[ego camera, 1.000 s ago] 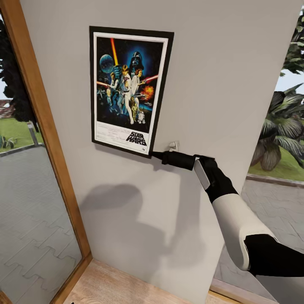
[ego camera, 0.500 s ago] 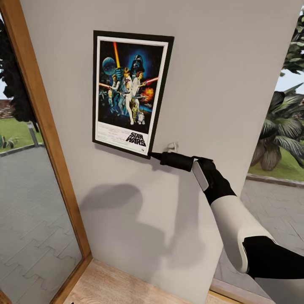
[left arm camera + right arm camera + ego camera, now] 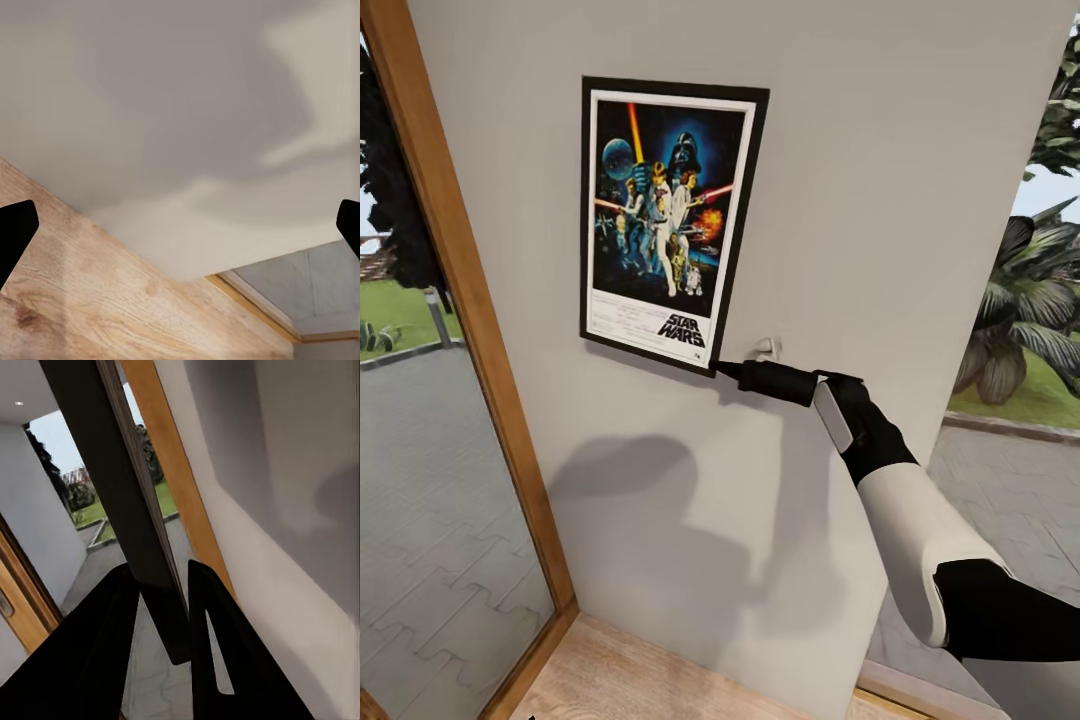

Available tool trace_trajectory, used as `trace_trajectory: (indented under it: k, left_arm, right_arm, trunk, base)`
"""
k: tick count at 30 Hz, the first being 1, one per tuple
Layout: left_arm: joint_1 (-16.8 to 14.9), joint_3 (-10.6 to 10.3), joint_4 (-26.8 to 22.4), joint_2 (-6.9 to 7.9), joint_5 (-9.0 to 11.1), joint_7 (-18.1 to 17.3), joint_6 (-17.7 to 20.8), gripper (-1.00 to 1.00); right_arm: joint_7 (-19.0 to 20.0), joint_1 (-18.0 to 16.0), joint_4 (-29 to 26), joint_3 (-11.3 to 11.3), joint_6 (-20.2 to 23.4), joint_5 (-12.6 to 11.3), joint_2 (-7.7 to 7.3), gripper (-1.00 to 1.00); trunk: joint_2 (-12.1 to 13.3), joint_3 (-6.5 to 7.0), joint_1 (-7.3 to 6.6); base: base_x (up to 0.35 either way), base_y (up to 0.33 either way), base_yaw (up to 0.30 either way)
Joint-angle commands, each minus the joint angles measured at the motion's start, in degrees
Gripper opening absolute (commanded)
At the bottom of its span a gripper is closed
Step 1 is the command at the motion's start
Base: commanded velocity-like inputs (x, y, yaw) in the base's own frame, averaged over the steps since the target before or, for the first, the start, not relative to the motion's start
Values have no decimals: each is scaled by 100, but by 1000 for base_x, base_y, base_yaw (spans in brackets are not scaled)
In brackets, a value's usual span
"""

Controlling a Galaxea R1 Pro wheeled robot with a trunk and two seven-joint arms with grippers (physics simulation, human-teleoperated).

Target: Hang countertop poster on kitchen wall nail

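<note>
R gripper [image 3: 722, 369] pinches the poster [image 3: 665, 220] at its lower-right corner, frame edge btwn both fingers [image 3: 214, 660]. Poster is held just off grey wall [image 3: 880, 180], upper centre of head view. L gripper [image 3: 180, 232] fingers spread wide, facing wall and wood floor [image 3: 90, 300].

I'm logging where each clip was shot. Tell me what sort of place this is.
Probably a room in a house, at a plain grey wall between large wood-framed windows. Paving, lawn and a palm plant show outside. The right gripper holds a framed poster in front of the wall; the floor is wooden.
</note>
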Motion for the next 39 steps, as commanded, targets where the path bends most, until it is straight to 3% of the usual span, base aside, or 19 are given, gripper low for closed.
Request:
trace_trajectory:
  k: [1, 9, 39]
  left_arm:
    - [-2, 45, 6, 0, -45, -13, -32, 100]
    - [-2, 45, 6, 0, -45, -13, -32, 100]
    - [-2, 45, 6, 0, -45, -13, -32, 100]
  right_arm:
    - [-36, -2, 1, 4, 47, -52, 2, -100]
    - [-222, -2, 1, 30, 53, -52, 48, -100]
    - [-232, -2, 1, 43, 62, -52, 125, -100]
  trunk:
    - [-4, -2, 2]
    - [-4, -2, 2]
    - [-4, -2, 2]
  base:
    - [0, 0, 0]
    - [0, 0, 0]
    - [0, 0, 0]
